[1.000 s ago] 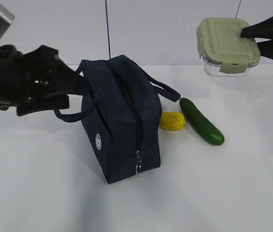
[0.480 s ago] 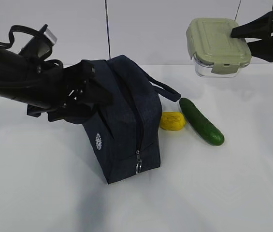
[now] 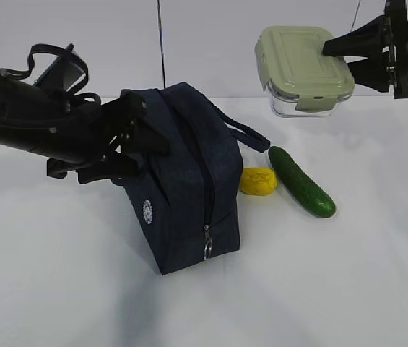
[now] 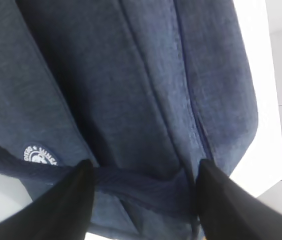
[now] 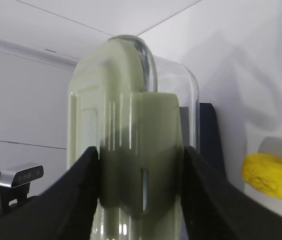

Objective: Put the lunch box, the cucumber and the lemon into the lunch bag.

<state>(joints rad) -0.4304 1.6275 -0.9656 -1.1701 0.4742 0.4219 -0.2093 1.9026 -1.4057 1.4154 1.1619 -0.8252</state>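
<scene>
White desk (image 3: pixel 348 289) fills the lower frame of the exterior view, bare across the whole bottom edge and lower right, with a pale wall behind it. Left of centre stands the lunch bag (image 3: pixel 182 181), leaning a little, its zipper running down the near end to a metal ring pull (image 3: pixel 206 249); a small white logo (image 3: pixel 146 211) sits on its left face. Just right of the bag lies the lemon (image 3: pixel 258 181), and touching or almost touching it, the cucumber (image 3: pixel 301 182), slanting toward the lower right.

From the left edge the left claw (image 3: pixel 135 141) reaches in against the bag's upper left side. Its wrist view shows the two fingers (image 4: pixel 66 210) spread apart with a loop handle (image 4: pixel 131 182) running across between them; whether they press on it I cannot tell.

At upper right the right claw (image 3: pixel 333 54) holds the lunch box (image 3: pixel 305 69) in the air, above and well apart from the desk, behind the cucumber. In its wrist view both fingers (image 5: pixel 76 200) clamp the box's sides, lid clip (image 5: pixel 141 150) between them. Open air separates box and bag.
</scene>
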